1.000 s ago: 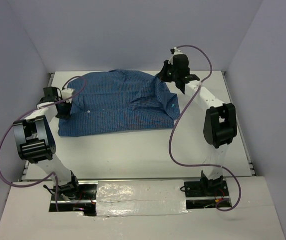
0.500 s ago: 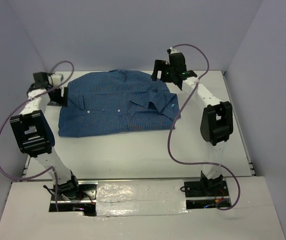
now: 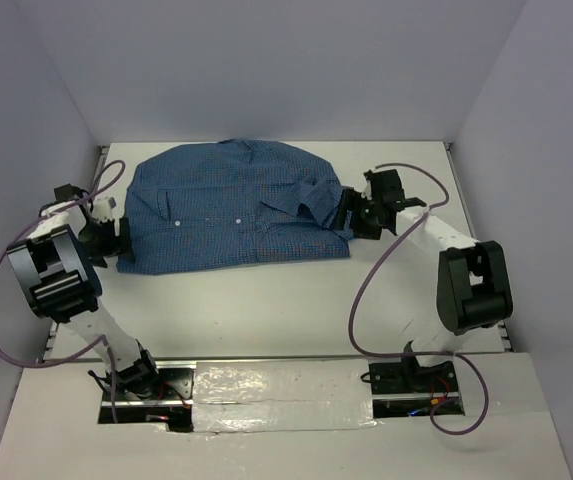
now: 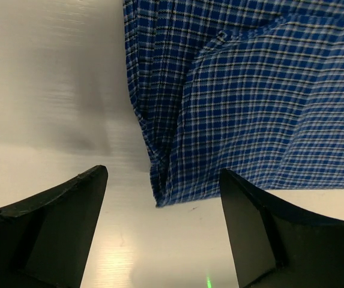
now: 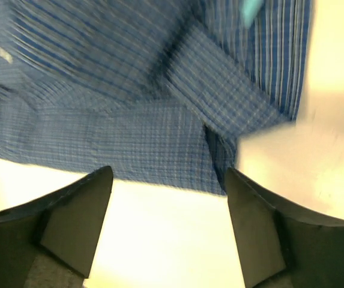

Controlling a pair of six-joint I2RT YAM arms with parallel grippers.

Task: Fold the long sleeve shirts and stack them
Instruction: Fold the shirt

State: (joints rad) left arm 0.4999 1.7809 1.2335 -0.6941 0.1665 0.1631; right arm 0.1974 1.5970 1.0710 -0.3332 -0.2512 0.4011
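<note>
Top external view: 1 blue checked shirt is seen spread on the white table, with a folded band of its own cloth lying over its right part. 2 grippers are counted, 1 at each side of the cloth. The left gripper is placed at the shirt's near-left corner, so the shirt lies ahead of it and to its right. The right gripper is set at the shirt's right edge, and the cloth stretches away to its left. Whether either gripper touches the cloth cannot be judged from this height.

Left wrist view: what is hidden from above is shown here. 2 dark fingers are held wide apart with the shirt's corner between them. The shirt's corner is seen reaching into the gap, apart from both fingers. Bare table lies ahead and to the left of the hand.

Right wrist view: the picture is blurred. 2 fingers are likewise spread wide, and nothing is gripped. The shirt's edge and the folded band are seen ahead of the hand, and bare table lies between the fingers.
</note>
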